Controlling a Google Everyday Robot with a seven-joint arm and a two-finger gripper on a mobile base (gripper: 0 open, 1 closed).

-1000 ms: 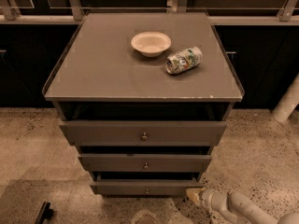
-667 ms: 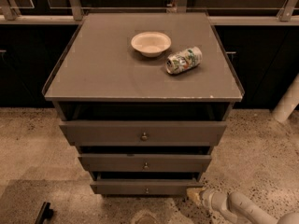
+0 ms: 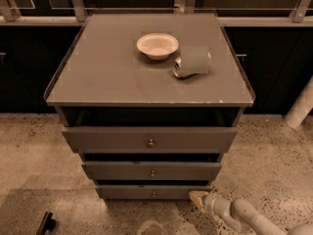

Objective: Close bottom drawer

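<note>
1. My gripper is low down near the floor, right at the right end of the bottom drawer.
2. I cannot tell if it touches the drawer front, and I cannot tell if it is open or closed.
3. My arm is white and comes in from the bottom right corner.
4. The bottom drawer is the lowest one in the cabinet. It has a slim grey-brown front with a tiny round knob in the middle.
5. A dark gap shows above its front, so it is not pushed all the way in.
6. The middle drawer and the top drawer sit above it. Each one has a dark gap over it too.
7. The cabinet top is flat, grey and smooth, with a thin raised edge.
8. A small white bowl stands on it near the back.
9. A can lies on its side just to the right of the bowl. It is near the bowl but not touching it.
10. The floor is pale stone with lots of little dark specks.
11. A small black thing lies on the floor at the bottom left.
12. A white pole leans at the right edge.
13. Dark cupboards stand behind the cabinet, with a pale rail on top of them.
</note>
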